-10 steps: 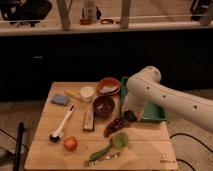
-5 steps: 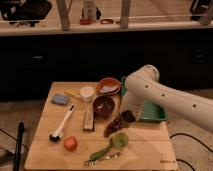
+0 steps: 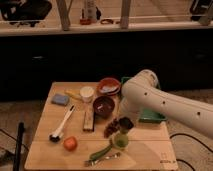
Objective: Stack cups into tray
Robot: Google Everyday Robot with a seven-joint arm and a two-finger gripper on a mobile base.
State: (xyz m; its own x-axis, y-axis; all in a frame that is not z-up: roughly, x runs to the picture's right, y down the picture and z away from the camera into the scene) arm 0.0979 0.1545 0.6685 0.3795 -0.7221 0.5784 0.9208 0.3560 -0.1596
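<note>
My gripper hangs at the end of the white arm, over the middle right of the wooden table. It is shut on the dark brown-grey cup and holds it just above and behind the pale lime green cup, which stands on the table near the front. The green tray lies at the table's right side. The arm hides most of it; only part of its rim and front shows.
A dark red bowl, an orange bowl, a white cup, a blue sponge, a wooden block, a white brush, a tomato, dark grapes and a green utensil lie on the table.
The arm has swung a little to the left, bringing the dark cup toward the lime green cup. Nothing else on the table has moved.
</note>
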